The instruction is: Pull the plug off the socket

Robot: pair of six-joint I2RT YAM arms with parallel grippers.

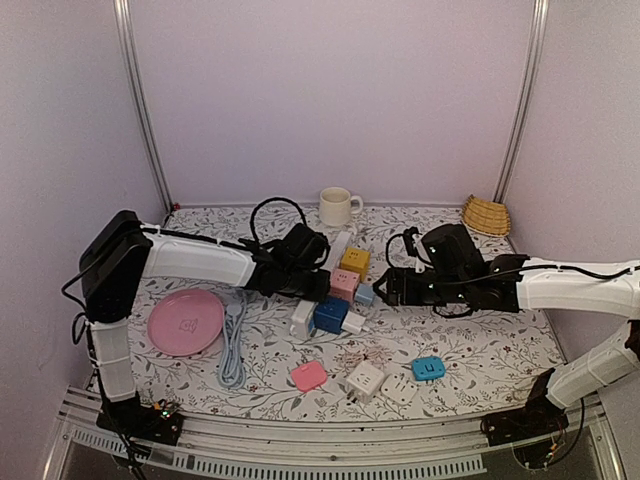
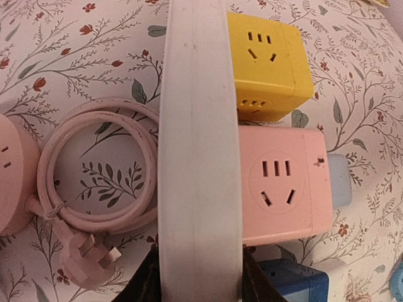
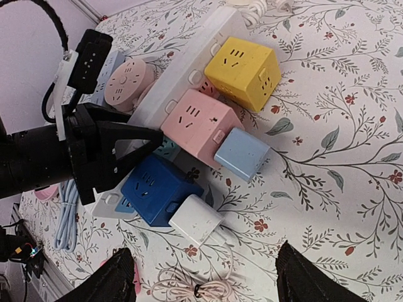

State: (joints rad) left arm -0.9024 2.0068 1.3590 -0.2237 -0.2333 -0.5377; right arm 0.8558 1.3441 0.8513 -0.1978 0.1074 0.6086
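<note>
The left tool was clamped on the middle of the white power strip, with one black finger pressed against each long side. The right tool hung low over the counter with its jaws spread wide and nothing between them. It was close to the cluster of plugs but touched none of them.

The power strip lay near the middle of the floral-covered counter, running out both ways from the left tool. Three cube adaptors sat in a row against the side of the strip that faced the right arm. The yellow cube was farthest from the left tool, the pink cube came next, and the blue cube was nearest the fingers. A light-blue plug stuck out of the pink cube toward the right tool. A white plug sat against the blue cube on the same side.

On the strip's other side lay a coiled pink cord, and beside it the edge of a round pink socket.

Farther out, a pink plate and a grey-blue cable lay on the left. A mug stood at the back, and a woven basket sat in the back right corner. Near the front edge were a flat pink adaptor, a white cube and a teal adaptor.
</note>
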